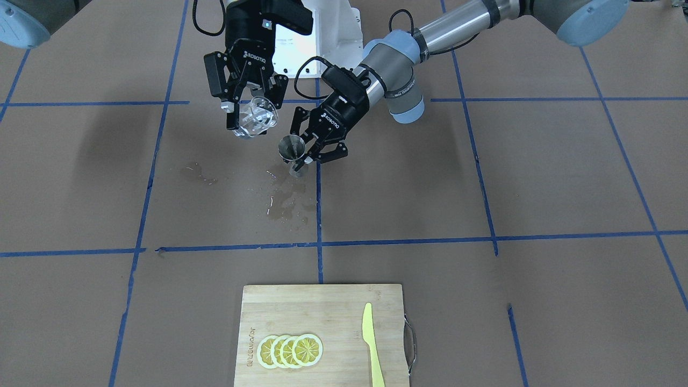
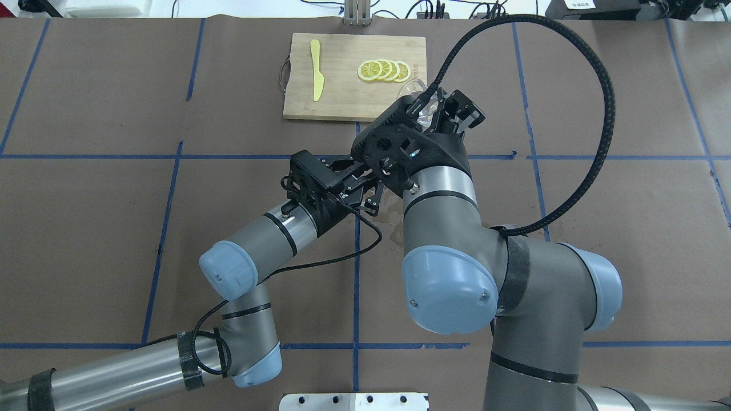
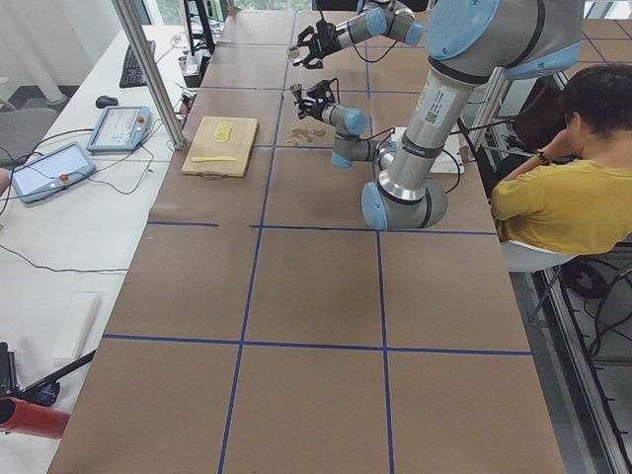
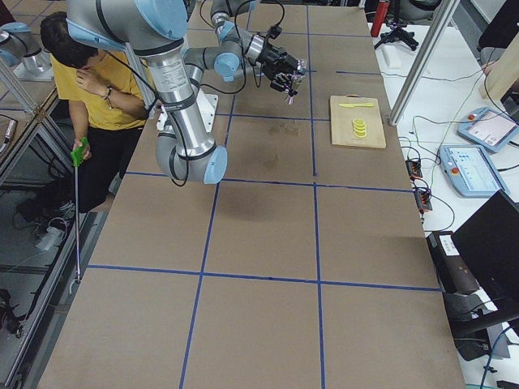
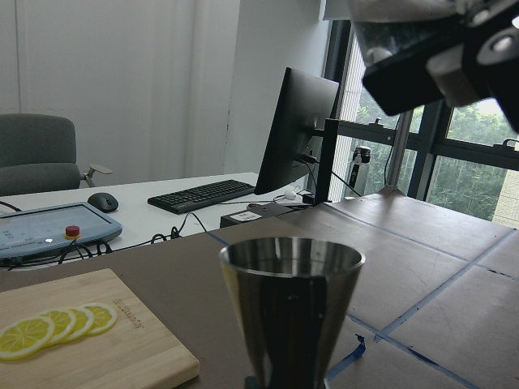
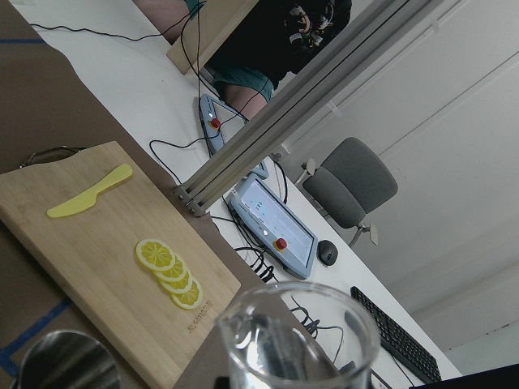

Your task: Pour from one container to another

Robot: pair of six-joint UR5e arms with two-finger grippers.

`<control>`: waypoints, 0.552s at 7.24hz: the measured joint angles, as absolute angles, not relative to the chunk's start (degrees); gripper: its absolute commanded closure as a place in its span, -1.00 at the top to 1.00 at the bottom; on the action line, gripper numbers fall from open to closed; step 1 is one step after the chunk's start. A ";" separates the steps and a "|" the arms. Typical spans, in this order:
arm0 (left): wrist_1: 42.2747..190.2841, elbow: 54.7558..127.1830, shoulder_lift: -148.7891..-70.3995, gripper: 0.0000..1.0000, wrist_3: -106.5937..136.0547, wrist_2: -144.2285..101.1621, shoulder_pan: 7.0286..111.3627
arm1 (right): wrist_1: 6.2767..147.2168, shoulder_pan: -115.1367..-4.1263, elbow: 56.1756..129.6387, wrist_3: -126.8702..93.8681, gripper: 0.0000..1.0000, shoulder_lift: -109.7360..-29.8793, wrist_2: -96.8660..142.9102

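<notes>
The small clear glass tumbler [image 1: 258,115] hangs in the air, slightly tilted, with my right gripper [image 1: 252,115] shut on it. In the right wrist view the tumbler [image 6: 296,340] fills the lower middle, and the jigger [image 6: 65,361] shows below it at the bottom left. The shiny steel jigger [image 1: 292,151] stands upright well above the table, wide cup up, with my left gripper [image 1: 307,153] shut on its waist. The tumbler sits higher than the jigger and a little to its side, apart from it. Seen from the left wrist, the jigger [image 5: 290,312] is close, and the right gripper is overhead.
Wet patches [image 1: 285,201] darken the brown paper just in front of the jigger. A wooden cutting board [image 1: 322,333] with lemon slices [image 1: 290,350] and a yellow knife [image 1: 372,344] lies at the far edge. A seated person [image 3: 573,168] is beside the robot's base.
</notes>
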State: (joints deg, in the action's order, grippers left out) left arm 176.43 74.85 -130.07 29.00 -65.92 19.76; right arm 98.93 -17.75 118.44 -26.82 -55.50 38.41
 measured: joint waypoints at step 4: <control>176.31 74.77 -130.42 -1.00 28.47 -65.89 19.46 | 99.12 -17.58 118.27 -23.25 -0.99 -55.43 38.41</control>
State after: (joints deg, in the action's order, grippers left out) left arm 176.31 74.77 -130.42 28.47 -65.89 19.46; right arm 99.12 -17.58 118.27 -23.25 -55.43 38.41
